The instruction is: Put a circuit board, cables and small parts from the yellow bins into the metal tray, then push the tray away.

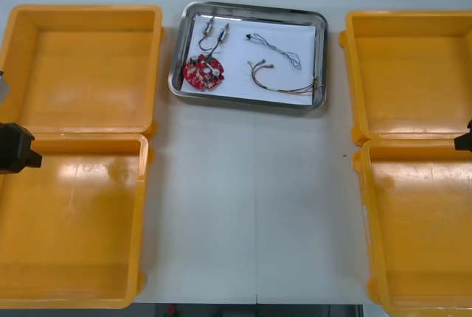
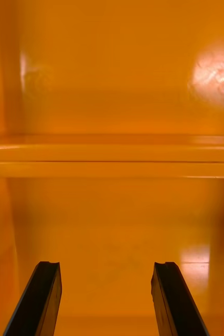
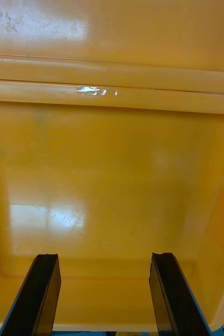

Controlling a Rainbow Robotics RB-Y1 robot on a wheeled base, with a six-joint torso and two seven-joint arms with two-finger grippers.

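The metal tray [image 1: 254, 9], white inside, sits at the far edge of the worktop [image 1: 251, 206], between the two far yellow bins [image 1: 81, 11] and closer to the left one. In it lie a round red circuit board [image 1: 203, 72] at its near left, two small metal parts [image 1: 223, 33] just beyond the board, a blue and white cable [image 1: 274, 51] toward the far right, and a red and yellow cable [image 1: 284, 85] along the near right. The left hand [image 3: 106, 273] hangs at the worktop's left edge over the near-left bin [image 1: 74, 298], close to the rims where the two left bins meet, its fingers [image 3: 38, 294] apart and gripping nothing. The right hand [image 2: 106, 283] hangs at the right edge above the near-right bin [image 1: 365, 221], fingers likewise spread wide.
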